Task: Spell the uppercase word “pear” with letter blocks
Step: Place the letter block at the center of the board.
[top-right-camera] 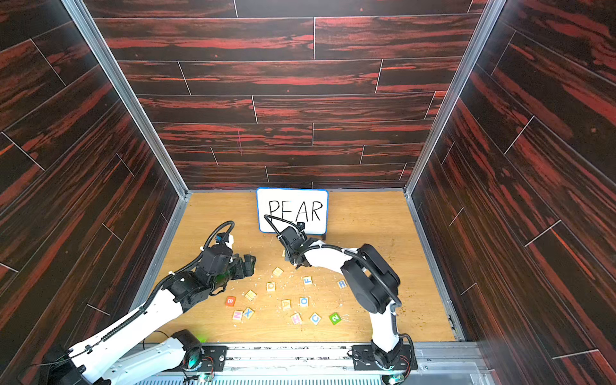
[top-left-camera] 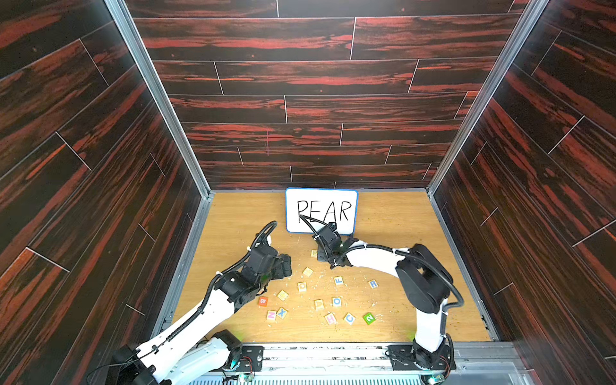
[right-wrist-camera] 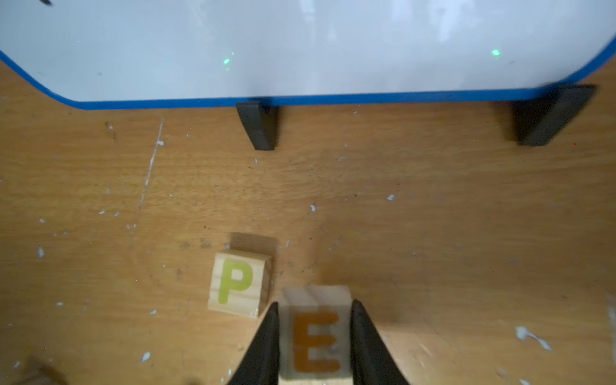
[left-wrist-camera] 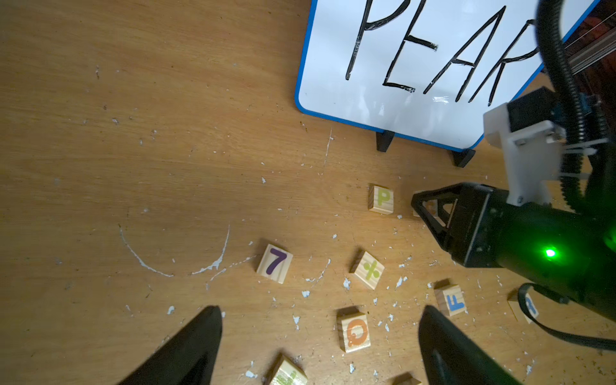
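A blue-framed whiteboard stands at the back of the wooden table, with PEAR handwritten on it in black marker. Just in front of it the P block lies flat, pale wood with a yellow-green capital facing up. The right gripper has its fingers drawn narrow onto the E block, one black finger pressed against each side. This cube is pale wood with an orange E on top and sits just beside the P block; whether it rests on the table I cannot tell. The left gripper hovers with fingers spread wide, holding nothing. The A block, lettered yellow-orange, and the R block, lettered blue, lie well apart in the scatter nearer the robot, among a purple 7, a blue F, a red B and a green 2
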{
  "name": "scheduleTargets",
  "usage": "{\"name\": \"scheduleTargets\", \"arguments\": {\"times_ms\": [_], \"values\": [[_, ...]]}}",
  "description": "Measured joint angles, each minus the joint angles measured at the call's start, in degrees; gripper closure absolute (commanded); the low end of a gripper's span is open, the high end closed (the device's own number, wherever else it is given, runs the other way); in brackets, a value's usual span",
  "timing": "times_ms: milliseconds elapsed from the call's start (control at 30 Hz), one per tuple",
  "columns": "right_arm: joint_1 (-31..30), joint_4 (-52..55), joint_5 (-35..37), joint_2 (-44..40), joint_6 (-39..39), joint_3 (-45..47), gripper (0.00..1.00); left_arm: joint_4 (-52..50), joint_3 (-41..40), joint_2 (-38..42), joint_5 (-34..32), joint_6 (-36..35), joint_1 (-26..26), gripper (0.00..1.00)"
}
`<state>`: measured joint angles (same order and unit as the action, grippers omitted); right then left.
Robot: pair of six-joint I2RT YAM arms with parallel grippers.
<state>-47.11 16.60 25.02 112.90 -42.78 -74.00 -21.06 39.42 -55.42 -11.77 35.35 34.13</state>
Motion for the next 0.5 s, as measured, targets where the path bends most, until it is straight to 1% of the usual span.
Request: {"name": "scheduleTargets", "arguments": {"times_ms": [133, 500], "values": [[0.31, 0.15, -0.35, 2.14, -0.24, -1.4, 0.72, -0.33, -0.2, 0.74, -0.46, -0.04, 0.0, 0.05], [0.55, 0.55, -0.87, 3.67, -1.14, -2.4, 0.7, -0.35, -0.24, 2.67, -0.92, -0.46, 0.0, 0.05]]}}
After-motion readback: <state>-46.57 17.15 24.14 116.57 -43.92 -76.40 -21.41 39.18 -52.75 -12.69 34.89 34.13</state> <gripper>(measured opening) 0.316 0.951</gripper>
